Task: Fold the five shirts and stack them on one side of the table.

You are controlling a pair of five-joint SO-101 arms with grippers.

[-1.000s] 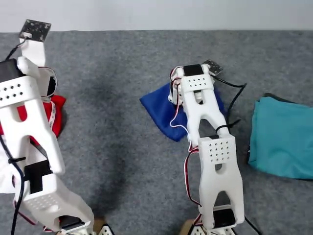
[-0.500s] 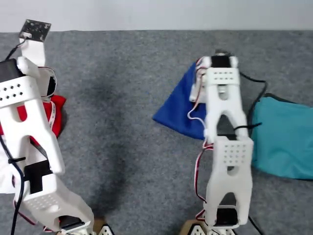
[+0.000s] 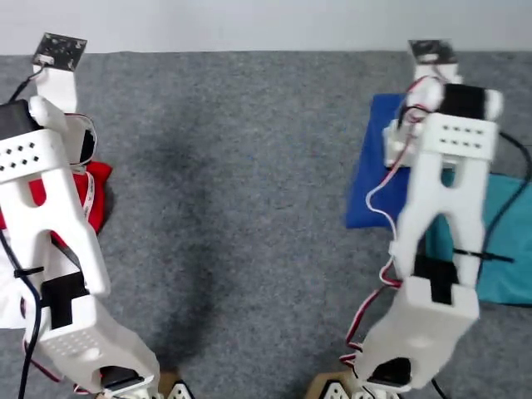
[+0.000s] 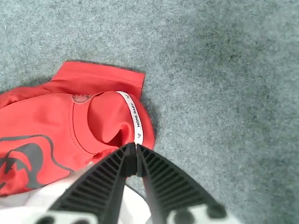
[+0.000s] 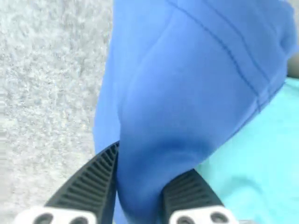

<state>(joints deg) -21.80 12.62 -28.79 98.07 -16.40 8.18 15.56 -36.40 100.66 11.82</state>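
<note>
A folded blue shirt (image 3: 374, 170) hangs from my right gripper (image 5: 140, 175), which is shut on its fabric (image 5: 187, 93). It is held in the air near the folded teal shirt (image 3: 507, 241) at the right edge of the table; teal cloth (image 5: 252, 163) shows beside the blue in the right wrist view. A red shirt (image 4: 56, 121) with a grey print lies crumpled at the left edge (image 3: 98, 187), resting on a white shirt (image 3: 12, 299). My left gripper (image 4: 135, 156) is shut, its tips in the air above the red shirt's edge (image 4: 133, 121).
Grey carpet-like table surface (image 3: 241, 166) spreads between the two arms. A pale wall strip (image 3: 249, 25) runs along the far edge. Both white arms (image 3: 50, 216) rise from the near edge.
My right arm has carried the blue shirt rightwards from the middle of the table towards the teal shirt. The left arm has not moved.
</note>
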